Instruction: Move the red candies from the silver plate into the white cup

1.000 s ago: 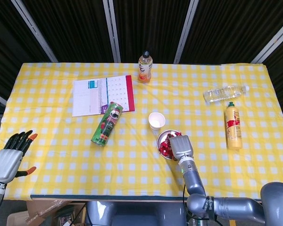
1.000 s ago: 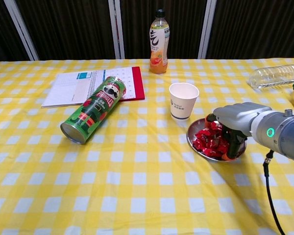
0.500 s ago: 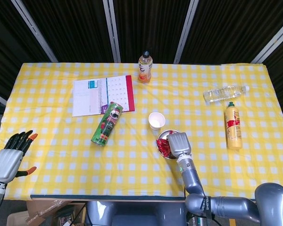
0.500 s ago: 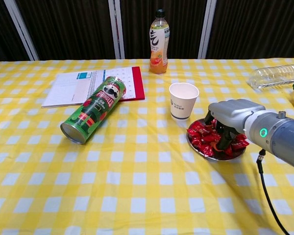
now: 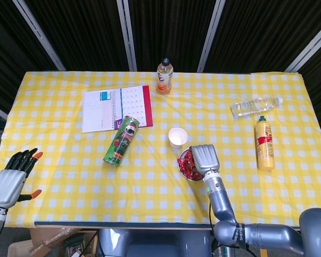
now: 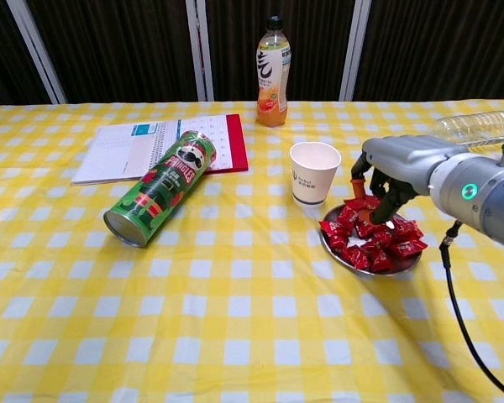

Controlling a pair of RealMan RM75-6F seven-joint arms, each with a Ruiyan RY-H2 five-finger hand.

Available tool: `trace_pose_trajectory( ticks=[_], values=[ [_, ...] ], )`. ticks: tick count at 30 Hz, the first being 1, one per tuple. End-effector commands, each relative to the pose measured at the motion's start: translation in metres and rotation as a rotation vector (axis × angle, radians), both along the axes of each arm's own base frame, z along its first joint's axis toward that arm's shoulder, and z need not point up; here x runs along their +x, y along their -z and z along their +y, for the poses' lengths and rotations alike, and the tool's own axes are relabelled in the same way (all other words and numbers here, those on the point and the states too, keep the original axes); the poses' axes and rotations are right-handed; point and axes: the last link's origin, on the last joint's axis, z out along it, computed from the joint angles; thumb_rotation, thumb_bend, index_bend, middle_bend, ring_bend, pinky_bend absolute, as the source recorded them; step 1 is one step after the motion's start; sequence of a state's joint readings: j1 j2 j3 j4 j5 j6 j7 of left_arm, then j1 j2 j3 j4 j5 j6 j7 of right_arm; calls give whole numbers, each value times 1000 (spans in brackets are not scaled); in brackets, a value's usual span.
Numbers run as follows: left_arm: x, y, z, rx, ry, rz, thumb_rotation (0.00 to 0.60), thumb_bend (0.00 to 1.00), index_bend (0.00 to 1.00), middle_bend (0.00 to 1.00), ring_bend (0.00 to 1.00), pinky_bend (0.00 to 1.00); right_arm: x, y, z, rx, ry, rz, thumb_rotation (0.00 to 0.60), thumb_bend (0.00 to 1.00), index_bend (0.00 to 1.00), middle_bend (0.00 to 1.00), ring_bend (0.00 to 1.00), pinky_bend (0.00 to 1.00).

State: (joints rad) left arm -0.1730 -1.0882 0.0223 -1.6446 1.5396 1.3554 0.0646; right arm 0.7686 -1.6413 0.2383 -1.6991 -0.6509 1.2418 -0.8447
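The silver plate point(image 6: 343, 259) lies right of the table's middle with a heap of red candies point(image 6: 378, 243) in it. The white cup point(image 6: 314, 172) stands upright just behind and left of the plate. My right hand point(image 6: 395, 172) hovers over the plate's back edge, fingers curled down, pinching a red candy point(image 6: 359, 202) just above the heap. In the head view the right hand point(image 5: 203, 158) covers the right part of the plate point(image 5: 180, 167), beside the cup point(image 5: 177, 137). My left hand point(image 5: 10, 179) hangs open off the table's left front corner.
A green Pringles can point(image 6: 160, 189) lies on its side to the left, near an open notebook point(image 6: 164, 144). An orange drink bottle point(image 6: 271, 71) stands at the back. A clear water bottle point(image 5: 255, 105) and a yellow bottle point(image 5: 264, 142) lie on the right.
My right hand has risen out of the candy heap and shifted back toward the cup, with a candy between its fingers. The left hand has stayed still.
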Motion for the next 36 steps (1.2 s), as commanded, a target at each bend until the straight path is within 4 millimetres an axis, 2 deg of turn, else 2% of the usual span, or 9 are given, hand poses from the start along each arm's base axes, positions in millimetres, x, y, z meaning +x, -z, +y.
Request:
trace_pose_trajectory(
  ticks=[1,7,12,21,31,36],
  values=[
    [0,0,0,-1,0,-1,600,27,0,0,0,0,7,-16,-4,-33,-6,-24,600,567,679,802,839,846],
    [0,0,0,-5,-7,-5,600,28,0,0,0,0,26,-35,-13,-61,-25,-61,600,566,679,801,839,846],
    [-1,1,1,-8,-14,-6,600,28,0,0,0,0,40,-39,-26,-64,-28,-79,600,567,679,801,839,846],
    [-2,2,3,-8,-10,7,600,28,0,0,0,0,58,-23,-50,-27,-20,-78,600,567,679,801,839,846],
    [-1,3,4,-16,-30,-2,600,28,0,0,0,0,65,-4,-69,0,-7,-66,600,567,676,801,839,846],
    [-1,3,5,-21,-40,-7,600,28,0,0,0,0,67,4,-73,6,-8,-62,600,567,569,801,839,846]
  ],
)
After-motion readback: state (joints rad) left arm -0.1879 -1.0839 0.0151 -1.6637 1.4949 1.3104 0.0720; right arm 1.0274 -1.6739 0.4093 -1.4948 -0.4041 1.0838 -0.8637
